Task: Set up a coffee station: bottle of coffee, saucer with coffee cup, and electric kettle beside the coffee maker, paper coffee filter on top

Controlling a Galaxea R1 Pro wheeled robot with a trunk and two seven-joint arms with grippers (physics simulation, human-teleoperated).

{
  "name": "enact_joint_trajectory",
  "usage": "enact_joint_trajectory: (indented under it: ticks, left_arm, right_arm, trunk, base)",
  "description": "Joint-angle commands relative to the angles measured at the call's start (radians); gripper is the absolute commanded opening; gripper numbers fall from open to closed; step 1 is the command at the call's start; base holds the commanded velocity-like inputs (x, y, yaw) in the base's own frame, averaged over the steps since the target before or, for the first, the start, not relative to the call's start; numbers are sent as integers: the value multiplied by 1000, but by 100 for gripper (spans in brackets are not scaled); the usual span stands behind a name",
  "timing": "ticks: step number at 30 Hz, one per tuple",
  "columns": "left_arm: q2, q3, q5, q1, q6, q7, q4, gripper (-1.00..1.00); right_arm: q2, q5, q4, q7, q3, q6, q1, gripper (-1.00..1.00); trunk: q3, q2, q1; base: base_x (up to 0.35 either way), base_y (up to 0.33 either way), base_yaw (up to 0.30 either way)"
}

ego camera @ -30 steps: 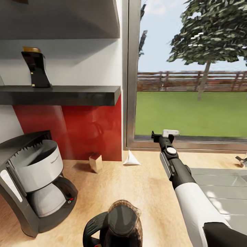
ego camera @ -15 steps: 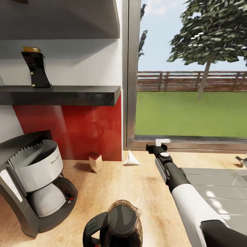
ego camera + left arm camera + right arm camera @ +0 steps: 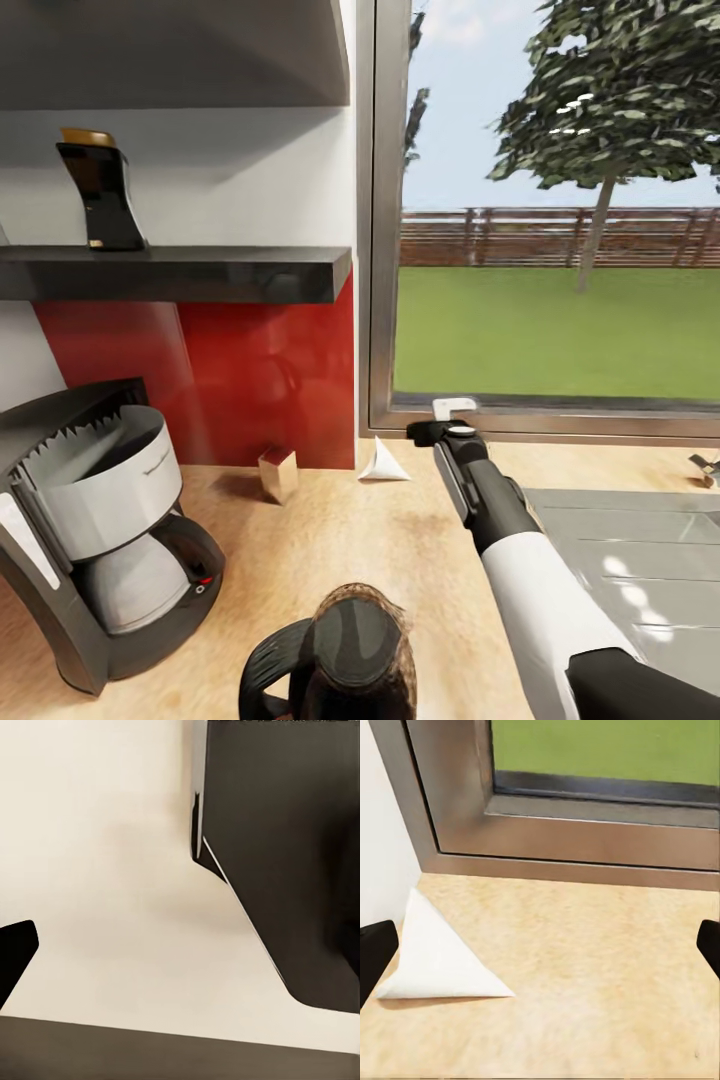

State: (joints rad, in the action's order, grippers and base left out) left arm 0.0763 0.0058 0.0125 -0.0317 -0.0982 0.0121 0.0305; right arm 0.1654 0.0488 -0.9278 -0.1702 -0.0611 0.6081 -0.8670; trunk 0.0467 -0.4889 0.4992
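The coffee maker (image 3: 100,540) stands at the left of the kitchen countertop (image 3: 400,560). The bottle of coffee (image 3: 100,190) stands on the black kitchen shelf (image 3: 200,275) above it. The paper coffee filter (image 3: 383,462) lies by the window frame. My right gripper (image 3: 432,425) hovers just to its right, open. In the right wrist view the paper coffee filter (image 3: 435,964) lies close to one fingertip (image 3: 375,952), untouched, and the right gripper (image 3: 540,952) holds nothing. The electric kettle (image 3: 340,650) stands at the countertop's near edge. My left gripper (image 3: 180,945) faces a dark panel.
A small shiny brown box (image 3: 278,472) stands against the red backsplash, left of the filter. The steel sink (image 3: 640,540) lies under my right arm, with part of a tap (image 3: 705,468) at the far right. The window frame (image 3: 385,250) rises behind the filter.
My right gripper has moved left along the window sill, closer to the paper filter. The head view has shifted very slightly.
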Motion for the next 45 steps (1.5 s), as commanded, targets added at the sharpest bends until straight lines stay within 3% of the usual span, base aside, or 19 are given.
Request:
enact_joint_trajectory:
  ticks: [1, 16, 21, 23, 30, 39, 45]
  left_arm:
    - [0, 0, 1, -1, -6, 1, 3, 100]
    - [1, 0, 1, -1, -6, -6, 2, 100]
    - [1, 0, 1, -1, -6, -6, 2, 100]
    - [1, 0, 1, -1, -6, -6, 2, 100]
    - [0, 0, 1, -1, -6, -7, 2, 100]
    - [-1, 0, 1, -1, -6, -9, 2, 100]
    - [-1, 0, 1, -1, -5, -9, 2, 100]
  right_arm:
    - [2, 5, -1, -2, -2, 9, -1, 100]
    - [0, 3, -54, -1, 3, 11, -1, 100]
    - [3, 6, -26, -4, -1, 13, -26, 100]
    - [4, 6, 3, -4, -2, 13, -68, 100]
    - [6, 4, 249, -8, -2, 13, -257, 100]
    - [9, 3, 345, -8, 0, 8, -271, 100]
    - [9, 2, 358, -3, -1, 5, -271, 100]
  trunk:
    - [5, -9, 4]
    - [56, -114, 62]
    - [56, -114, 62]
    - [56, -114, 62]
    - [56, -114, 62]
    - [56, -114, 62]
    - [56, -114, 62]
  base:
    - [0, 0, 0]
    - [0, 0, 29]
    - [0, 0, 8]
    - [0, 0, 1]
    - [0, 0, 0]
    - [0, 0, 0]
    - [0, 0, 0]
